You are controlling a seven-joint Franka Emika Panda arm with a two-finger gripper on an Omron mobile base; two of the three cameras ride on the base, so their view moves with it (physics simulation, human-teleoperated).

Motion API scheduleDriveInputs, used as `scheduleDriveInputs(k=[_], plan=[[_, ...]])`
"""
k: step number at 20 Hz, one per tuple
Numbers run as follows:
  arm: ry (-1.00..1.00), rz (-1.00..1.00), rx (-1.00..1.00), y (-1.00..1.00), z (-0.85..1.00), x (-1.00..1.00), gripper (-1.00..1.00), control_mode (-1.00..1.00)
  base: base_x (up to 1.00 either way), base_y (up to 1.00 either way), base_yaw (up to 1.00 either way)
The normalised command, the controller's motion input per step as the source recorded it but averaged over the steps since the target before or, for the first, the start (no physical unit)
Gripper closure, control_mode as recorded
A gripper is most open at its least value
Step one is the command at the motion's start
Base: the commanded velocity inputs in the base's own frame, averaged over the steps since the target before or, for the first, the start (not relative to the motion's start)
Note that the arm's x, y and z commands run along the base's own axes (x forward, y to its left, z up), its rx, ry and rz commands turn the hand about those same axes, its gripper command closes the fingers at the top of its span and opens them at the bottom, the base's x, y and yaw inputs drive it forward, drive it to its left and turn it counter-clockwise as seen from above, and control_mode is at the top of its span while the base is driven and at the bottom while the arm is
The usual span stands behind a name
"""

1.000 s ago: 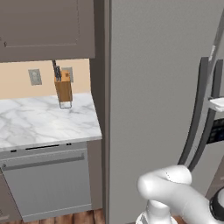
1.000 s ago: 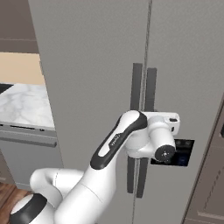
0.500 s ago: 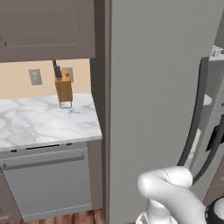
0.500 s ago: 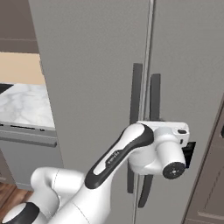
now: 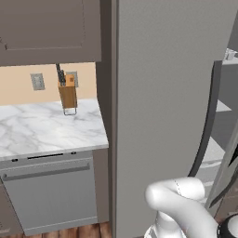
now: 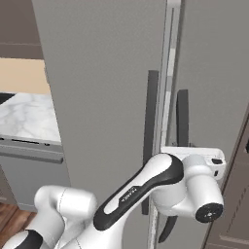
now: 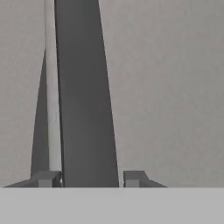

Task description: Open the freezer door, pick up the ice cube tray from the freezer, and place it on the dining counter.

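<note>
The freezer door stands slightly ajar, with a pale gap along its left edge. Its long dark handle runs up between my fingertips. My gripper is shut on that handle, the left fingertip against it and the right one close beside it. In the right base view the white hand sits at the handle about mid-height. Through the gap, the left base view shows pale freezer shelves. The ice cube tray is hidden and the dining counter is out of view.
The twin grey door stays closed, with its own dark curved handle. To the left lies a marble worktop with a wooden knife block, over a grey appliance front. Grey wall cabinets hang above.
The freezer door has swung a little further open and the gap beside it is wider. My hand has come back toward the base with the handle, now covering the black panel.
</note>
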Motion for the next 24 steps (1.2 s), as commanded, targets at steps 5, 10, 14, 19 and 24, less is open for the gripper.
scheduleDriveInputs(k=[5, 10, 14, 19, 24], plan=[[0.00, 0.00, 0.00, -0.36, 0.00, -0.43, 1.00, -1.00, 0.00, 0.00, 0.00], [0.00, 0.00, 0.00, -0.36, 0.00, -0.42, 1.00, -1.00, 0.00, 0.00, 0.00], [0.00, 0.00, 0.00, -0.29, 0.00, -0.34, 1.00, -1.00, 0.00, 0.00, 0.00], [0.00, 0.00, 0.00, -0.13, 0.00, -0.22, 1.00, -1.00, 0.00, 0.00, 0.00], [0.00, 0.00, 0.00, -0.11, 0.00, -0.19, 1.00, -1.00, 0.00, 0.00, 0.00]])
